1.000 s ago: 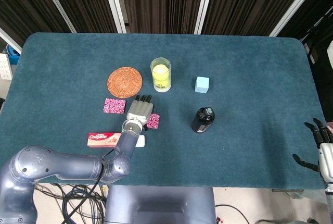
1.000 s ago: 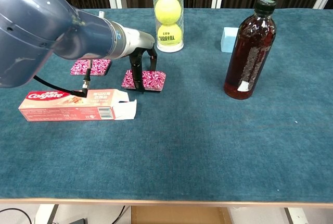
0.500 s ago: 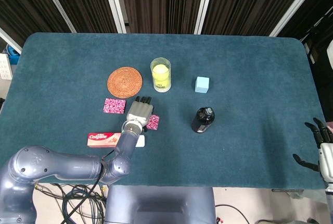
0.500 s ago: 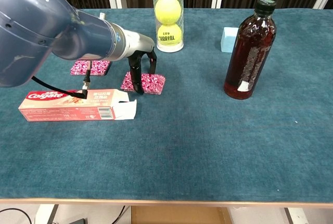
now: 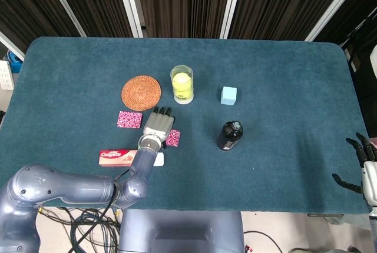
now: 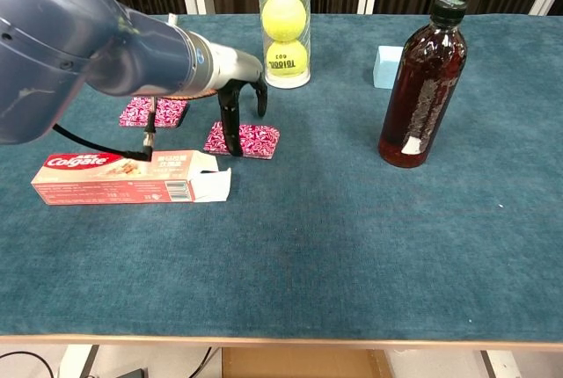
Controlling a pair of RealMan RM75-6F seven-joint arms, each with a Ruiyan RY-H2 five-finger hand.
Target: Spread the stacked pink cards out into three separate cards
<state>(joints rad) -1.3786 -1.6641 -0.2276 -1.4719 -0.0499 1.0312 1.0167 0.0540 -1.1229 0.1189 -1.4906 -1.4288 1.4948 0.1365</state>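
Two pink patches show on the teal table [image 6: 369,246] so far, where the task wants three. My left arm [image 6: 79,44], the biggest thing in the chest view, reaches in over the Colgate toothpaste box [image 6: 123,178], which lies just behind my wrist. Beyond my fingertips stand the tennis ball tube [image 6: 285,30] and the woven coaster [image 5: 141,92]; the dark bottle [image 6: 420,83] and the blue block [image 5: 228,95] are well off to my right.

My left hand [image 6: 239,107] hangs fingers-down over the remaining pink stack [image 6: 249,140], one dark fingertip touching its near-left edge. Half a second ago more fingers framed the stack; now the far ones have lifted clear, so I am letting go, not gripping. The stack has slid slightly toward me over the last second. The one separated pink card [image 6: 154,112] lies just left of my hand. I judge the stack still needs splitting once more.

My right hand [image 5: 365,170] idles open at the table's far right edge, holding nothing.
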